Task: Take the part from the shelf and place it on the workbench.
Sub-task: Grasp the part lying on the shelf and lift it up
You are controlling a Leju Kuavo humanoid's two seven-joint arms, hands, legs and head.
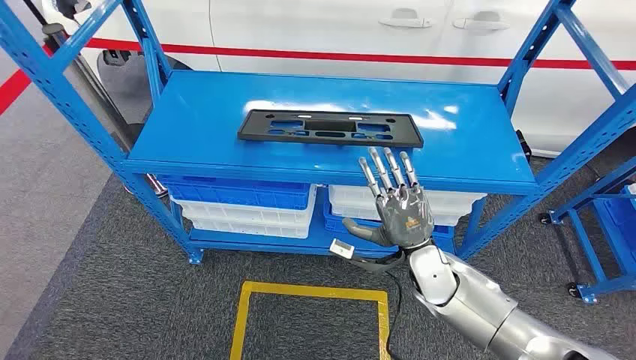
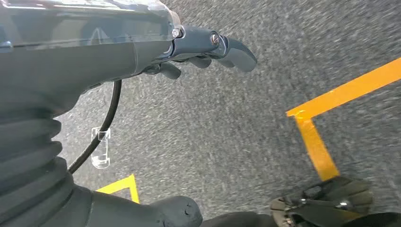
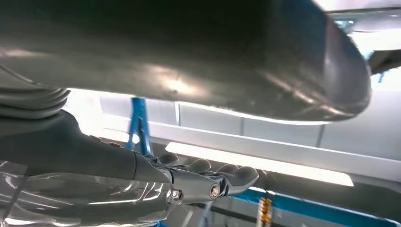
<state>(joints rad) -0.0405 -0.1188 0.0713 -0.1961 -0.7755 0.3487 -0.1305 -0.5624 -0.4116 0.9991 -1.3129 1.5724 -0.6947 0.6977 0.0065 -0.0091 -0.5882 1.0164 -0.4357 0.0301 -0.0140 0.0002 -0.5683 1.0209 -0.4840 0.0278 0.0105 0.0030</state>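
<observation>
A flat black plastic part [image 1: 330,127] with several slots lies on the blue shelf top [image 1: 202,127], near its middle. My right hand [image 1: 397,206] is raised in front of the shelf's front edge, just below and right of the part, fingers straight and spread, holding nothing. Its fingertips [image 1: 386,159] overlap the shelf edge and stay short of the part. In the right wrist view the right hand [image 3: 203,182] reaches toward a blue shelf beam [image 3: 302,205]. My left hand [image 2: 208,49] hangs over grey carpet, fingers open and extended, nothing in it.
The blue shelf frame has uprights [image 1: 67,97] on both sides. White and blue bins [image 1: 247,206] sit on the lower level. A white car [image 1: 337,30] stands behind. A yellow floor square [image 1: 311,319] marks the grey carpet. Another blue rack [image 1: 607,225] is at right.
</observation>
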